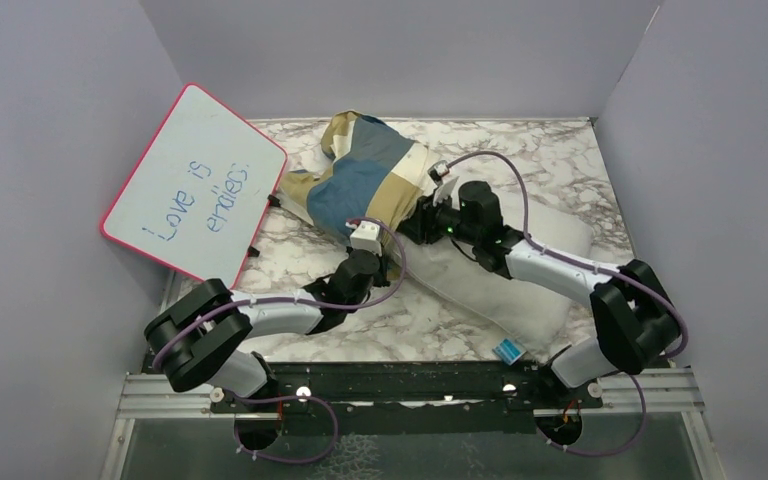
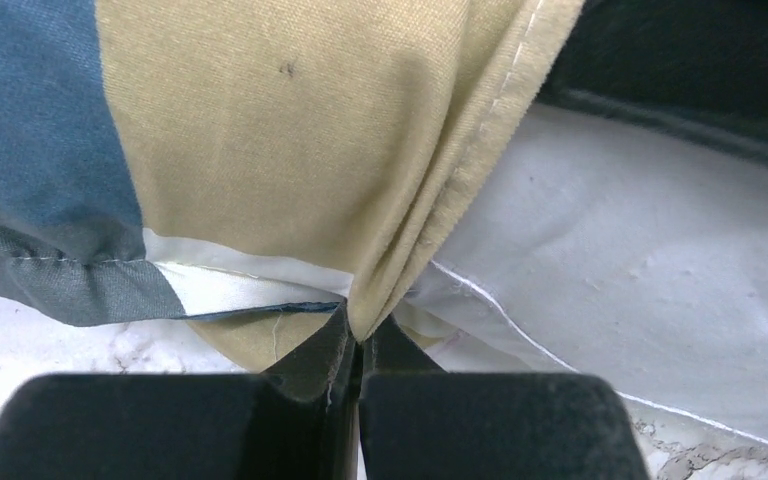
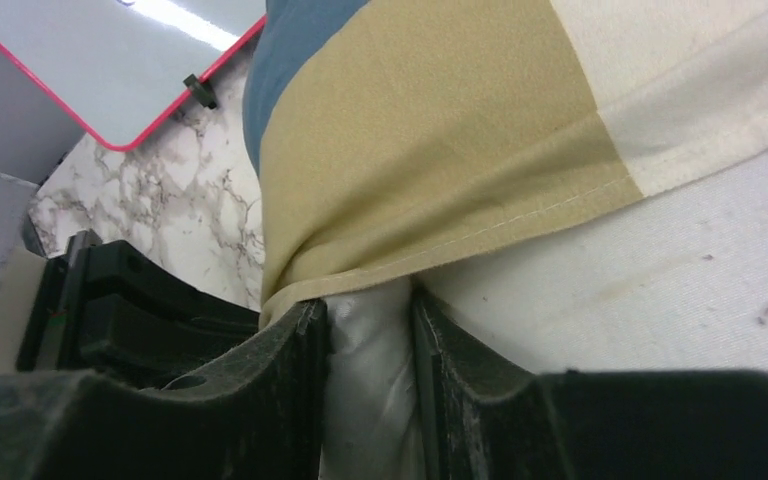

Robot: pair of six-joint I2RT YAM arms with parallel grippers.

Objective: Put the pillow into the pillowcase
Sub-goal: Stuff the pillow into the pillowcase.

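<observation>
The marble table [image 1: 580, 160] lies under both sets of fingers and shows bare to either side of them. On it rests the pillow [image 1: 480, 290], white and plump. It runs from the right fingers back towards the arm bases on the right side, and its far end lies ahead of both grippers, inside the pillowcase [image 1: 370, 175]. The blue, tan and cream checked sleeve covers only that far end. Its open hem lies right at the fingertips of both grippers, and the rest of the fabric is bunched up beyond them. The pink-rimmed whiteboard [image 1: 195, 185] leans against the wall, well off to the left of the left fingers and beyond them.

The left gripper [image 2: 360, 345] has its fingers pressed tight together on a pinch of the pillowcase's tan hem. The cloth fans upward from the fingertips, and the bare white pillow lies just to their right.

The right gripper [image 3: 365, 310] has its fingers a narrow way apart, with a ridge of white pillow fabric filling the gap. The pillowcase hem hangs just above the fingertips. The wrist view does not show whether these fingers press the ridge or merely flank it.

The small blue tag [image 1: 507, 350] sits at the pillow's near corner, well behind the right fingers.
</observation>
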